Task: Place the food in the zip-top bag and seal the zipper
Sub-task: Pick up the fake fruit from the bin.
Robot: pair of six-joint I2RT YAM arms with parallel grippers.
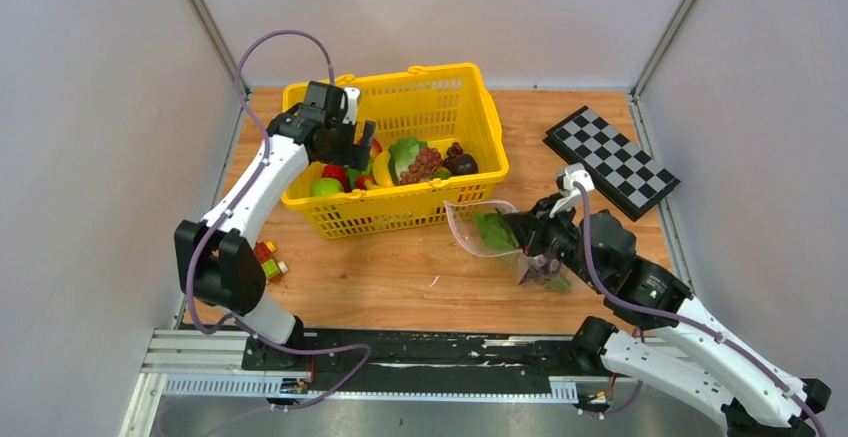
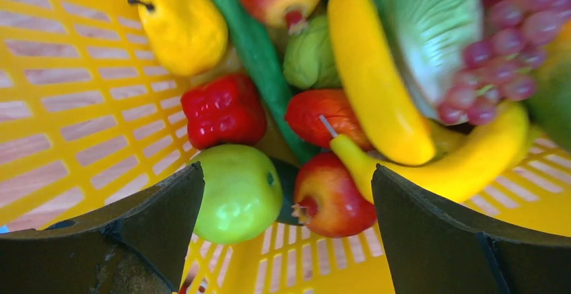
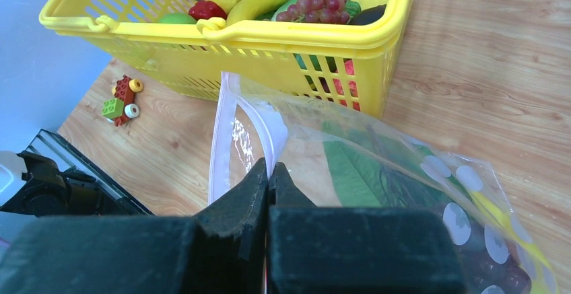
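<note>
The food lies in the yellow basket [image 1: 470,107]: a green apple [image 2: 237,193], a red apple [image 2: 330,196], bananas [image 2: 374,72], purple grapes [image 2: 501,52], a red pepper [image 2: 222,109] and a yellow pear [image 2: 182,28]. My left gripper [image 2: 286,230] is open, above the food in the basket, its jaws on either side of the green and red apples. My right gripper [image 3: 268,173] is shut on the rim of the zip-top bag [image 3: 377,173], holding its mouth open towards the basket. The pale zipper [image 3: 219,132] runs along that rim. A green leaf [image 3: 350,176] and a dark item lie in the bag [image 1: 490,232].
A black-and-white checkerboard [image 1: 610,162] lies at the back right. A small toy of coloured bricks [image 1: 268,260] sits on the table left of the basket, by the left arm. White walls enclose the wooden table [image 1: 400,277].
</note>
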